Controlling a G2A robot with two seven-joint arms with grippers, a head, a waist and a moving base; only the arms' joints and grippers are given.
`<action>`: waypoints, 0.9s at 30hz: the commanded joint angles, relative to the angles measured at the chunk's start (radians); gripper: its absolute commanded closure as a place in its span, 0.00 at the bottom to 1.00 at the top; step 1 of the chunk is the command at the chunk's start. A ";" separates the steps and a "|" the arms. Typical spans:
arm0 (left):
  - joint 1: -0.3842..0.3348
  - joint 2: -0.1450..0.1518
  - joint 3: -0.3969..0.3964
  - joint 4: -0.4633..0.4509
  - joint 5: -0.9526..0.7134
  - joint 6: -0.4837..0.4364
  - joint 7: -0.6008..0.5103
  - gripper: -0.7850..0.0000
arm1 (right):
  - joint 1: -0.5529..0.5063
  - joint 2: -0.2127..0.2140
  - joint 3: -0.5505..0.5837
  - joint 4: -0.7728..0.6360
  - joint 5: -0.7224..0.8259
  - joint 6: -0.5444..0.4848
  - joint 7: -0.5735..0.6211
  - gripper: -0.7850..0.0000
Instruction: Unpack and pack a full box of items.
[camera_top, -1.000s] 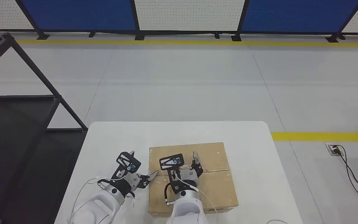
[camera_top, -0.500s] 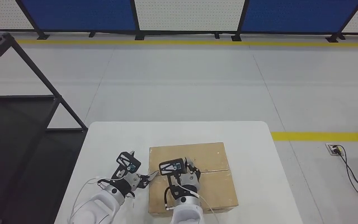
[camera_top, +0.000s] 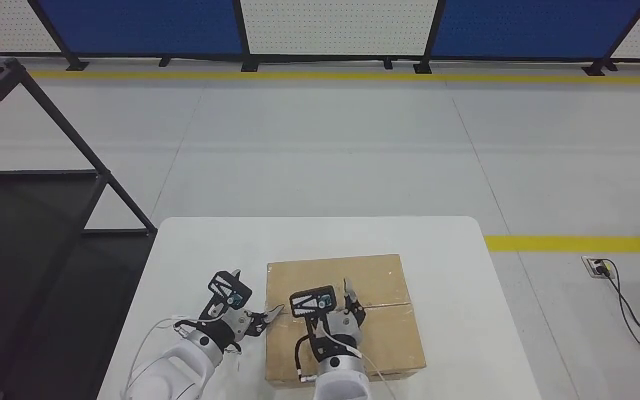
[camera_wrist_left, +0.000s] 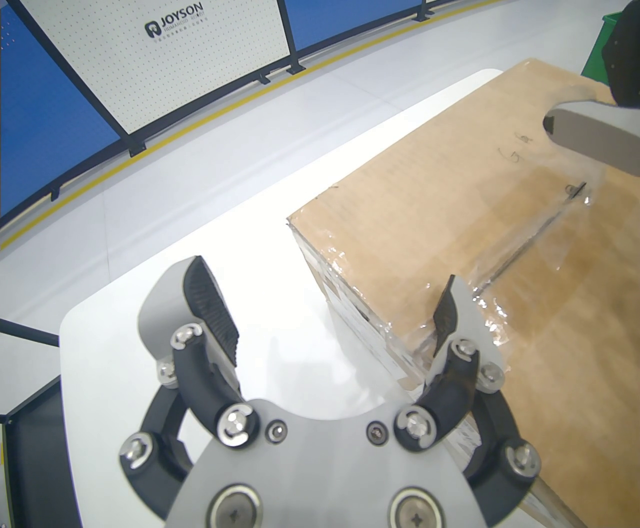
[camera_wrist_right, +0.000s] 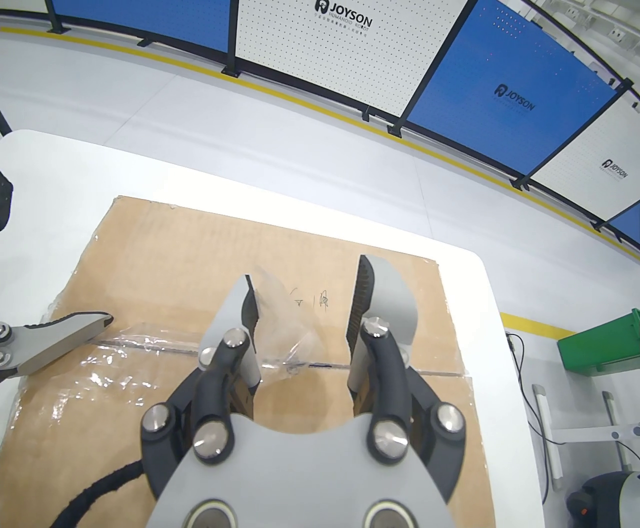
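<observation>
1. Top view: a pale floor runs far back to blue and white panels (camera_top: 340, 25), with a yellow line (camera_top: 300, 74) along their feet. A black frame (camera_top: 60, 140) stands at the left.
2. Top view: the white table (camera_top: 200, 260) carries a closed cardboard box (camera_top: 385, 335) on its near half, a little right of centre.
3. Top view: the left gripper (camera_top: 268, 318) sits at the box's left edge. The right gripper (camera_top: 342, 303) is over the box top, near its middle seam.
4. Left wrist view: the left gripper (camera_wrist_left: 327, 307) is spread wide and grips nothing. One finger is over the bare table (camera_wrist_left: 225, 225); the other is at the box (camera_wrist_left: 450, 200) edge, where clear tape (camera_wrist_left: 525, 250) wraps the seam.
5. Left wrist view: a finger of the right gripper (camera_wrist_left: 585, 135) shows farther along the box top.
6. Right wrist view: the right gripper (camera_wrist_right: 305, 295) is partly open above the box (camera_wrist_right: 165, 250), straddling the seam between the two flaps. Crumpled tape (camera_wrist_right: 150, 345) lies along that seam and bunches up between the fingers, which are not closed on it.
7. Right wrist view: a finger of the left gripper (camera_wrist_right: 60, 335) points at the seam's left end. The table (camera_wrist_right: 75, 165) shows beyond the box, and a green bin (camera_wrist_right: 600, 350) stands on the floor to the right.
</observation>
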 joint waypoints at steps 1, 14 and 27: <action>0.000 0.000 0.000 0.000 0.000 0.000 0.000 0.00 | -0.015 -0.002 0.006 -0.008 -0.002 -0.011 -0.016 0.51; 0.000 0.000 0.000 0.000 0.000 0.000 0.000 0.00 | -0.103 -0.009 0.090 -0.105 0.158 -0.166 -0.120 0.40; 0.000 0.000 0.000 0.000 0.000 0.000 0.000 0.00 | -0.139 -0.019 0.099 -0.071 0.037 -0.188 -0.173 0.33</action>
